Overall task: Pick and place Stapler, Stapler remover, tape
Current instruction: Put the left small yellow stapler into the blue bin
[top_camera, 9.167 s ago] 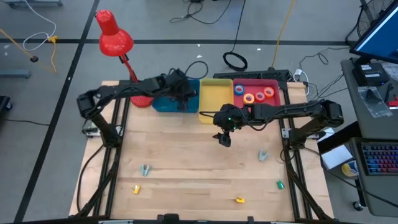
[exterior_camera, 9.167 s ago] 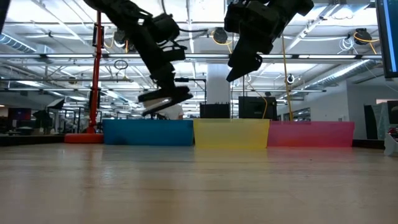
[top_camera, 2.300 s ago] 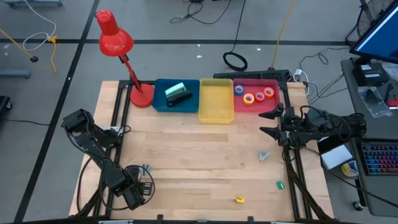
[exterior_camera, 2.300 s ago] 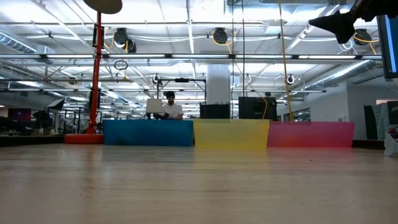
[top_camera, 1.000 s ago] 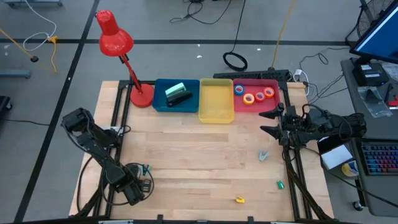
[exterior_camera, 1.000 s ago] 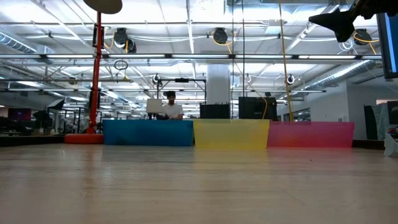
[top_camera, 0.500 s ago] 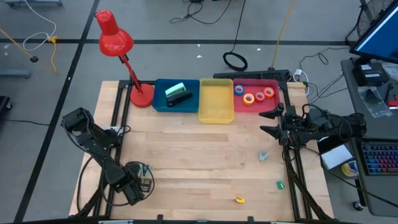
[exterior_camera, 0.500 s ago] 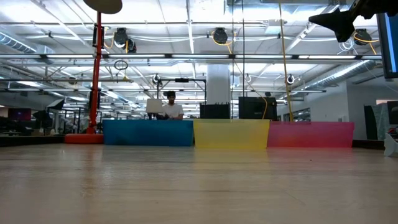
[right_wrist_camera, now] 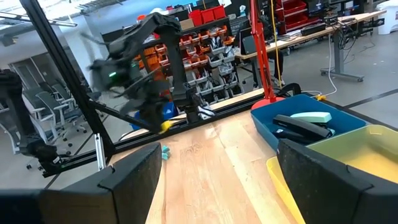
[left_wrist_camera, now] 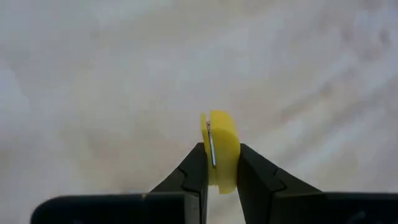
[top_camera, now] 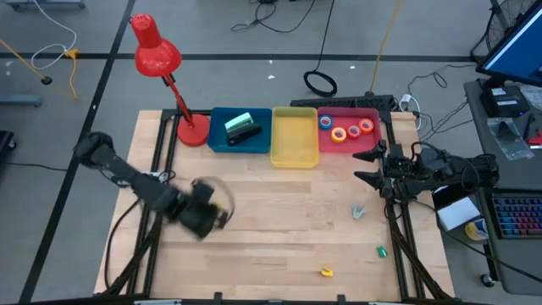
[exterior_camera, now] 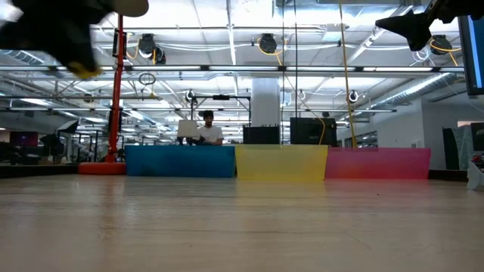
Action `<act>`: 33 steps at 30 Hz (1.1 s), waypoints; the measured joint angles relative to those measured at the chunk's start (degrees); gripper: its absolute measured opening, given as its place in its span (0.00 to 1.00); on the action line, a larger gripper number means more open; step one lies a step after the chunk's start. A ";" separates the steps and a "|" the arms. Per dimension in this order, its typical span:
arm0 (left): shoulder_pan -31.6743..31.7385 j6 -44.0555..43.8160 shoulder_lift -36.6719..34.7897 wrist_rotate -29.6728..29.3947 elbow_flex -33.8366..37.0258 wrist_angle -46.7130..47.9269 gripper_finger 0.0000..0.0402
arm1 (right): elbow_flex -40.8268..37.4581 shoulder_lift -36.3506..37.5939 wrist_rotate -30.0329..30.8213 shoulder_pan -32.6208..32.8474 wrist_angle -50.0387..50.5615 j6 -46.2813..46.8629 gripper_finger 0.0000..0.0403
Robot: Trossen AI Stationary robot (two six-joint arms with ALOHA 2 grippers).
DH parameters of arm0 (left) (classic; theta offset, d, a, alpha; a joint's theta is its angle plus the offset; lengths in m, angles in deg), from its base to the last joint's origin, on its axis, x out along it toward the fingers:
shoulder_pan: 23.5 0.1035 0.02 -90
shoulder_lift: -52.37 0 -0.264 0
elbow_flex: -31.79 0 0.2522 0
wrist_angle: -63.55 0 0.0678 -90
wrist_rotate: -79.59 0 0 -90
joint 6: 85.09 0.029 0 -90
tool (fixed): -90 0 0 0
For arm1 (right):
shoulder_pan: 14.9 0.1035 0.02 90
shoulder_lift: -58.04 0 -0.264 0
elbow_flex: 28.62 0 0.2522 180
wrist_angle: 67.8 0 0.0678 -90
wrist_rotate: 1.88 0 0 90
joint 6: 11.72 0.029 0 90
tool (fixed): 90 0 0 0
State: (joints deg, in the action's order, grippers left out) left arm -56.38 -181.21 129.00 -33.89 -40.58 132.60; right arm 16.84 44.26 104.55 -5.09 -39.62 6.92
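My left gripper hangs blurred above the table's left half, shut on a yellow stapler remover, which also shows in the low view. The stapler lies in the blue bin. The tape rolls lie in the red bin. My right gripper waits open above the table's right edge, level, with nothing between its fingers. My left gripper pinches the yellow stapler remover's two flat sides between its two fingers. The remover's rounded end sticks out past the fingertips. The fingers slant down from above. The remover is lifted clear of the table.
A yellow bin stands between the blue and red ones at the far edge, and a red lamp at the far left. More small removers lie on the wood: grey, green, yellow, teal.
My left gripper has risen from the table's near left corner and swung toward the far edge and the middle, turning as it went, in a fast blurred move. The yellow stapler remover has come up with it, clear of the table.
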 joint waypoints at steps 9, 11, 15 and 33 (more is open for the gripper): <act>35.06 49.16 1.36 6.76 -0.11 -23.56 0.15 | 0.00 0.00 0.01 0.00 0.02 -0.52 0.77; 41.77 56.15 3.08 8.47 -0.11 -29.34 0.15 | 0.00 0.02 0.04 0.00 0.04 -0.95 0.77; 52.49 61.97 8.04 13.73 -0.14 -38.01 0.15 | 0.02 0.02 0.21 0.00 0.09 -1.32 0.77; 59.13 77.90 36.58 16.54 -31.40 -7.99 0.15 | 0.02 0.00 0.21 0.00 0.46 0.19 0.77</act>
State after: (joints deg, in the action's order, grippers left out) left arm 2.74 -103.31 165.57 -17.35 -71.98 124.61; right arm 16.86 44.26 104.76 -5.09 -39.17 7.11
